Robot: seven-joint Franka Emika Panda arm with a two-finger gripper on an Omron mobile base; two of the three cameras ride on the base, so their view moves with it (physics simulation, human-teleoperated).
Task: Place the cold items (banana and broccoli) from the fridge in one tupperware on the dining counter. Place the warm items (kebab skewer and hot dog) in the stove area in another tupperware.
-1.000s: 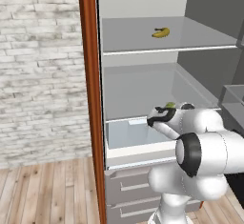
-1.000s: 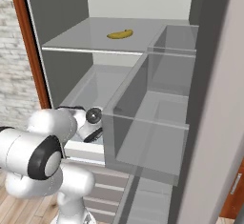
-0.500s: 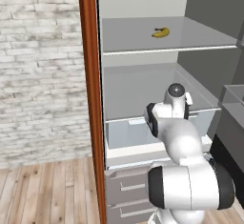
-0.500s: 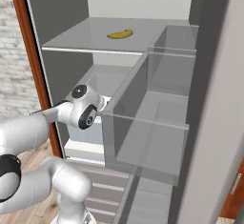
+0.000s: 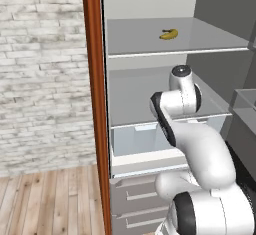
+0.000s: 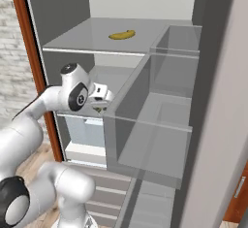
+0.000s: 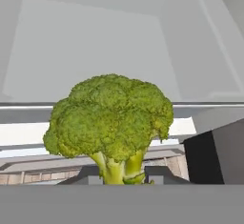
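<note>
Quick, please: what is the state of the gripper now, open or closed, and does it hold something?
Gripper: closed on the broccoli, holding it by the stem.

Even, soft rendered light throughout, faint shadows under the shelves, no glare or blur.

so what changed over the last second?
The arm swung up from the drawer level toward the middle shelf, carrying the broccoli clamped in the gripper. The banana stayed on the top shelf of the fridge; base didn't move.
</note>
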